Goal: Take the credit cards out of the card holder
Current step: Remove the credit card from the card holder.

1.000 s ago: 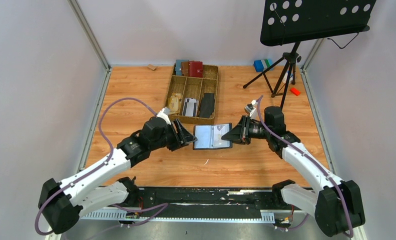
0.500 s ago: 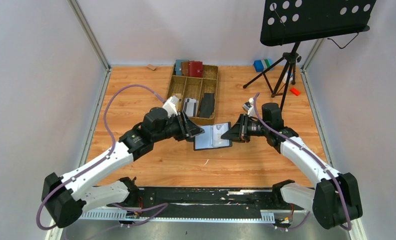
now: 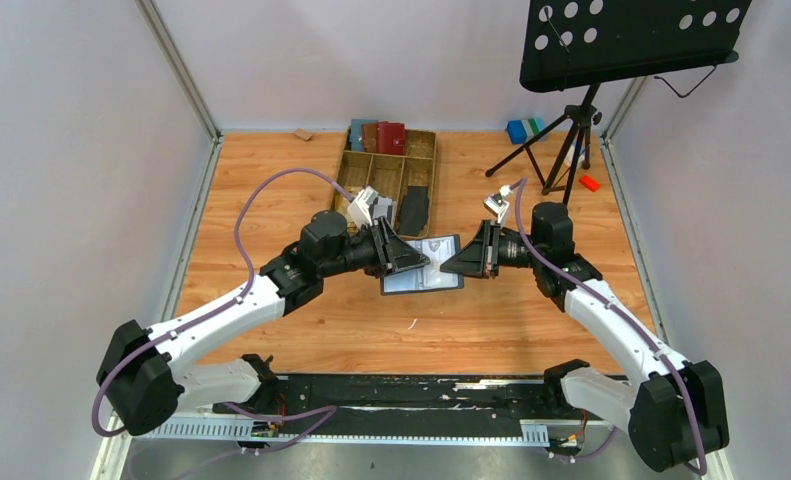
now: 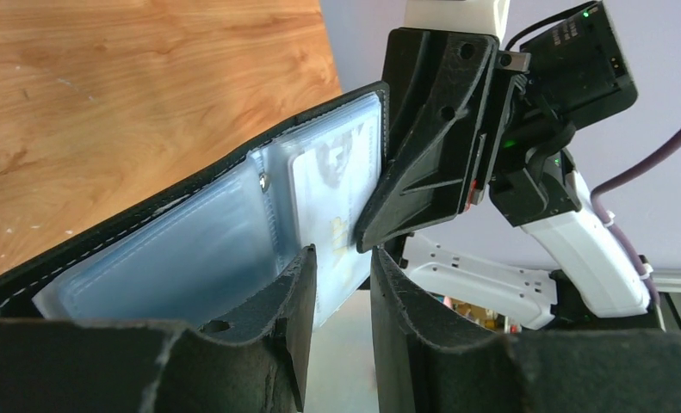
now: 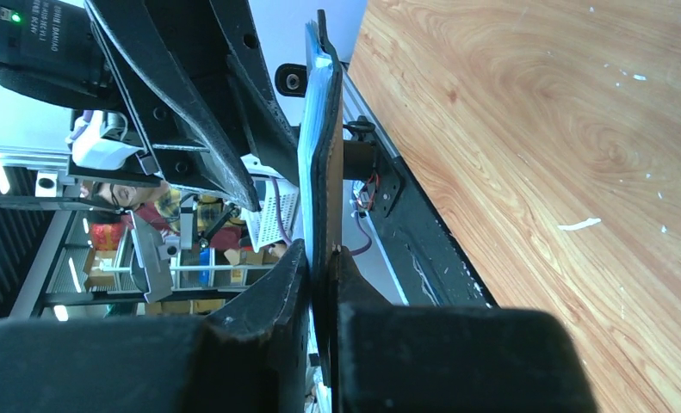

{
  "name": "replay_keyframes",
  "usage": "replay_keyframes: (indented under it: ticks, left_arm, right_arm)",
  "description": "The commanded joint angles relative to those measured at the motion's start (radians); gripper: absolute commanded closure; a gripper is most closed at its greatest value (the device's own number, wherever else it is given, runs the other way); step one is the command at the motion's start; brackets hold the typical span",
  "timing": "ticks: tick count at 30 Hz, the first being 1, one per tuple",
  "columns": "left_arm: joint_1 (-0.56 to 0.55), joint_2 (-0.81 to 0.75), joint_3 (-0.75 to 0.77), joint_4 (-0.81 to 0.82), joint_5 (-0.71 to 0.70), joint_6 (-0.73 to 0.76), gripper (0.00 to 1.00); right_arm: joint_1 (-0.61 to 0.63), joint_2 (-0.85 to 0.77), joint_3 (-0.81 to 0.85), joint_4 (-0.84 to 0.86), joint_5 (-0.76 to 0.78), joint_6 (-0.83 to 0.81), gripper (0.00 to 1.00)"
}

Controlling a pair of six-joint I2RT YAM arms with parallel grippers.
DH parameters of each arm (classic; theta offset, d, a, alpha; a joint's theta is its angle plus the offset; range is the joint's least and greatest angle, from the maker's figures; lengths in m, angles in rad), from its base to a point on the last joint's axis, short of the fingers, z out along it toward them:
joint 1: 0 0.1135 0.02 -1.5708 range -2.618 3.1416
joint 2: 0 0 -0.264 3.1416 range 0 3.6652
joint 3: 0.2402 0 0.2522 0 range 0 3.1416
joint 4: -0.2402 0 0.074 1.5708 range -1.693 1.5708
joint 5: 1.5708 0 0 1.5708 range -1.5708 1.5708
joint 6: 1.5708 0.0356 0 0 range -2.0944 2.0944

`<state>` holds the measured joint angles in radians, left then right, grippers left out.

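A wooden tray [image 3: 382, 176] with red, brown and blue wallets [image 3: 378, 136] sits far back on the surface [image 3: 271, 180]. A black music stand [image 3: 626, 40] stands on the right.

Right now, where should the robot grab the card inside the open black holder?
Pinch the near edge of the credit card, coming straight in from the left fingers: that edge faces their open gap, while the right fingers clamp the card holder by its far edge.

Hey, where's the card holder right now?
In the top view the card holder is open mid-table, pinched by the right claw, left claw at its pages, on the near side of the wooden tray.
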<state>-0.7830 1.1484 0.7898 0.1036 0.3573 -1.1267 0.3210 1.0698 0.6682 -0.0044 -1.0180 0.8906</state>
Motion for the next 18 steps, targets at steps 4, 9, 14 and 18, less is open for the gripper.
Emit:
replay_keyframes:
  ticks: [4,9,14,18]
  left_arm:
    - [-0.001,0.001,-0.012,0.061,0.034,-0.03,0.63]
    - [-0.001,-0.01,-0.007,-0.034,-0.012,-0.009,0.64]
    - [0.0,-0.004,-0.006,-0.057,-0.015,-0.003,0.65]
    - [0.0,-0.007,0.005,-0.127,-0.05,0.007,0.66]
  right_arm:
    - [0.01,-0.026,0.002,0.164,-0.051,0.081,1.0]
    - [0.01,-0.02,0.003,0.158,-0.04,0.08,1.0]
    - [0.01,-0.012,0.005,0.153,-0.033,0.077,1.0]
    - [0.01,-0.01,0.019,0.087,-0.005,0.041,1.0]
